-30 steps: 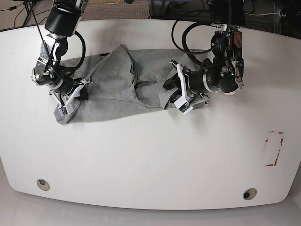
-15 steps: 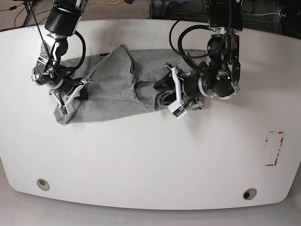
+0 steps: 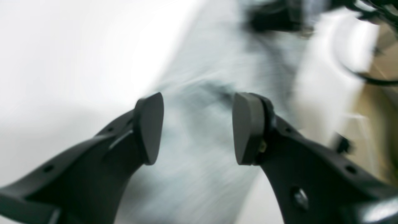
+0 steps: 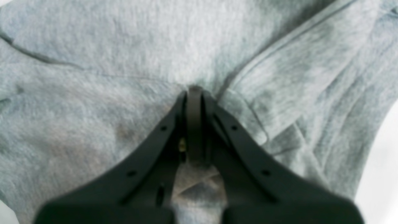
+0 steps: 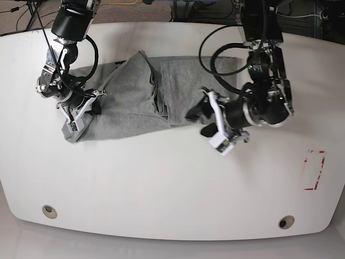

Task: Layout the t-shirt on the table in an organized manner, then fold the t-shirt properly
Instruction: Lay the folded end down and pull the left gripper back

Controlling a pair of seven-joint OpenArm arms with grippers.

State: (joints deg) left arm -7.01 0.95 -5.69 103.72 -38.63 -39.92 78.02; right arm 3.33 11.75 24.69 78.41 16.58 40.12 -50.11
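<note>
left wrist: left claw (image 3: pixel 197 127) spread wide, empty, above blurred t-shirt (image 3: pixel 199 174), bare worktop (image 3: pixel 62 62) alongside | right wrist: right claw (image 4: pixel 194 93) clamped on grey cloth | base: t-shirt (image 5: pixel 135 105) bunched at far-left, long axis running left-right; broad free worktop (image 5: pixel 161 183) toward near edge; left claw (image 5: pixel 207 121) off cloth's right end

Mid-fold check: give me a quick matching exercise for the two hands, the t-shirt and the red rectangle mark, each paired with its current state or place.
Column one:
1. left hand
2. right hand
3. t-shirt
4. red rectangle mark

Column two:
A. bunched and partly folded across the far half of the table
B. shut on grey fabric
C. open, holding nothing
D. near the table's edge, apart from the cloth

Pairs: 1-C, 2-B, 3-A, 4-D
</note>
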